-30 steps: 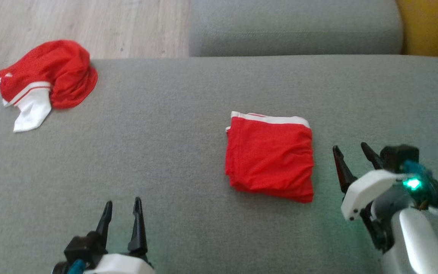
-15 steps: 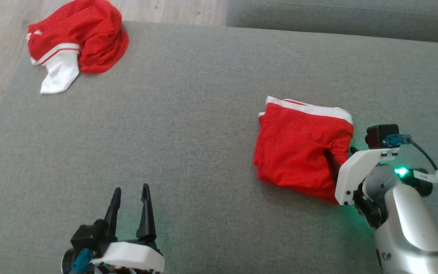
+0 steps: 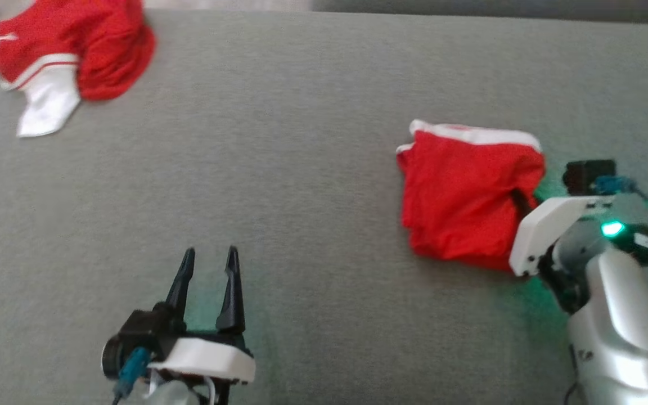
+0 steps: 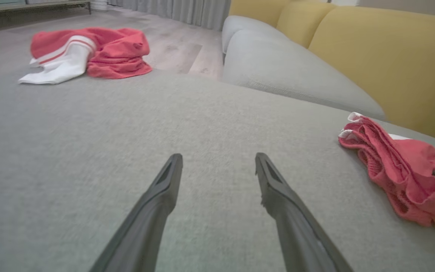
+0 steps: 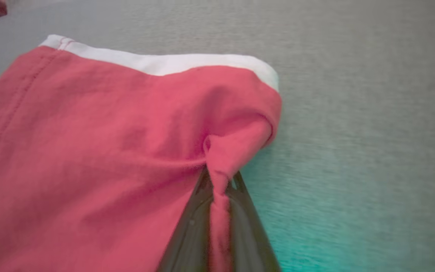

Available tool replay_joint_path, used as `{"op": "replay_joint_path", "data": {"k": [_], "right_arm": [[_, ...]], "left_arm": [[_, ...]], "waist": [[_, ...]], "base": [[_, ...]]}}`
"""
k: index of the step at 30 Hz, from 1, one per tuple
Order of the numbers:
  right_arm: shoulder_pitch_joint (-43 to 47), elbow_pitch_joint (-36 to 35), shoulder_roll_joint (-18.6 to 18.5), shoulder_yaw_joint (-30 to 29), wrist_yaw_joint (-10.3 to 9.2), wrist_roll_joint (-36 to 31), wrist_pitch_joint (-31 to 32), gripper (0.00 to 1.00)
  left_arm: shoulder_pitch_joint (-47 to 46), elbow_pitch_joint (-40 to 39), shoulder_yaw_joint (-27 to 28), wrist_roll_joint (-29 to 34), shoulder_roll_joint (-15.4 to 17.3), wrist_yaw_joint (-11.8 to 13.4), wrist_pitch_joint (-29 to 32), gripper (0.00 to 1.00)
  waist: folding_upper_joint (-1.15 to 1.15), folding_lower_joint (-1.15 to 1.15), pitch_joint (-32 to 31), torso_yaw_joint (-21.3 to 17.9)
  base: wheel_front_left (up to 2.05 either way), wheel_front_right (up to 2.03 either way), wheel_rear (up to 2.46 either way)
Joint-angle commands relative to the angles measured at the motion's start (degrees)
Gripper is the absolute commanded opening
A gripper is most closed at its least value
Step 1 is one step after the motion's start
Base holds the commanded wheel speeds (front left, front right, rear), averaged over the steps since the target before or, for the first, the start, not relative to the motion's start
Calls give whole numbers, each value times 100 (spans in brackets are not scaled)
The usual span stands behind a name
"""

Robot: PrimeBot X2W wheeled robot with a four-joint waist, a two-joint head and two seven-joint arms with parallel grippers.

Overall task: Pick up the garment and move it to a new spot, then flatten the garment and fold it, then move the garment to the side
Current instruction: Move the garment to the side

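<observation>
Right gripper (image 5: pixel 219 177) pinches the garment (image 3: pixel 464 197) at mid-right, left gripper (image 3: pixel 208 259) is wide open. I'd slide it low so folds hold.

Two things lie on our wide grey cloth sofa seat (image 3: pixel 301 169). The folded red cloth garment with a white band (image 3: pixel 464 197) lies on the right side, about halfway from front to back. Our right hand (image 3: pixel 520 198) is at its right edge, with a bit of the cloth pinched between its fingers. The crumpled red and white cloth heap (image 3: pixel 71 56) lies far off in the back left corner. Our left hand (image 3: pixel 208 264) is at the front left, over bare seat, well apart from both. Behind the seat are a long grey cushion (image 4: pixel 289 71) and the wooden floor (image 4: pixel 179 49).
</observation>
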Motion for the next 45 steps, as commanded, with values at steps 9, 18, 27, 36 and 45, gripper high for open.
{"op": "replay_joint_path", "data": {"k": [9, 18, 27, 36, 45], "right_arm": [[-509, -394, -247, -261, -4, -171, -313, 0], [-911, -75, -30, -389, -4, -149, -654, 0], [-1491, 475, -492, -520, -4, -363, -684, 0], [-2180, 749, -1492, -696, -4, -595, -499, 0], [-2492, 1092, -2224, -893, -4, -654, -552, 6]], "left_arm": [[-621, -417, -9, 318, 231, -25, 155, 100], [-911, -845, -226, 578, 508, -10, 680, 100], [-1038, -1051, -293, 625, 504, 50, 800, 100], [-1017, -1155, -141, 584, 547, 166, 661, 100], [-1099, -1245, -175, 628, 536, 210, 642, 100]], "waist": [[0, 0, 537, -1693], [0, 0, 811, -2838], [0, 0, 966, -2328], [0, 0, 1317, -1614], [0, 0, 1617, -1284]], "base": [[0, 0, 0], [0, 0, 0], [0, 0, 0], [0, 0, 0], [0, 0, 0]]}}
